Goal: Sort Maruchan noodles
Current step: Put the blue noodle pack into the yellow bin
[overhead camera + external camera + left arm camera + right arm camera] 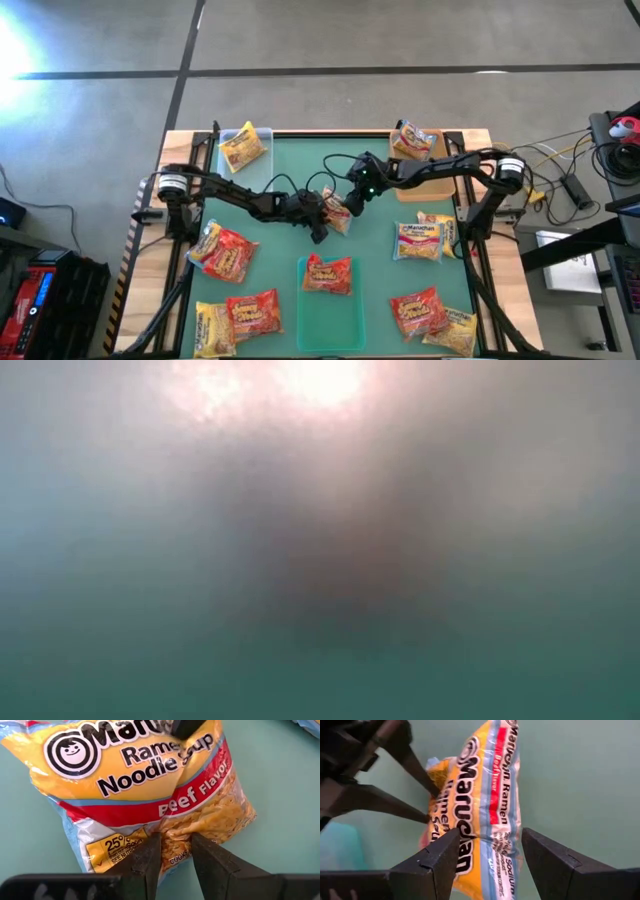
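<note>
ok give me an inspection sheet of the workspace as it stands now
surface: green mat on a wooden table.
job's things: crinkly plastic Maruchan ramen packets scattered on the mat; a yellow beef-flavour packet held up mid-table; one yellow packet in the clear tray at the far left, one packet on the brown tray at the far right, one red-orange packet on the green tray at the near edge.
clutter: nothing seen.
grippers: left gripper pinches the beef packet's edge; right gripper straddles the same packet, jaws wide, not clamped.
cables: loose wires beside the table on the right.
surroundings: grey concrete floor; low view shows nothing usable.
</note>
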Robot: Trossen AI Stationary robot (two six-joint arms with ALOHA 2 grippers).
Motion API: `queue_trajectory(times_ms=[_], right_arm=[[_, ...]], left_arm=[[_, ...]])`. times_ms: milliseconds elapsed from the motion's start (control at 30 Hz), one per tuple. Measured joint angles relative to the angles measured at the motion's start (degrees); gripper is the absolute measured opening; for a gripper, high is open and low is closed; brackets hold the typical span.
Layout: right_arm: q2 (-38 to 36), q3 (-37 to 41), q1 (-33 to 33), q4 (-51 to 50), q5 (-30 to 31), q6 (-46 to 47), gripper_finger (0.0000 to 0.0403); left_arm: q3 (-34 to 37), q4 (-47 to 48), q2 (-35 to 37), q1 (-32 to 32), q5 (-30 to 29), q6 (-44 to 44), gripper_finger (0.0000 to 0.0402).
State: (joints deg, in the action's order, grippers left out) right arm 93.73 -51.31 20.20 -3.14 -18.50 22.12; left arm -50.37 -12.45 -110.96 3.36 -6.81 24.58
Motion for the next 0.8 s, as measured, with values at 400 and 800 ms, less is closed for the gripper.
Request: queue_trajectory(times_ms=[400,800], right_arm=[[0.1,0.0,-0.1,5.3,-9.3,2.6,0.0206],[0.1,0.0,-1.2,5.3,-11.5,5.3,0.0206]], left_arm=[[0.1,0.0,0.0,0.0,-1.4,0.0,0.0094],[0.2,-0.2,0.0,0.0,-2.7,-0.1,0.0094]])
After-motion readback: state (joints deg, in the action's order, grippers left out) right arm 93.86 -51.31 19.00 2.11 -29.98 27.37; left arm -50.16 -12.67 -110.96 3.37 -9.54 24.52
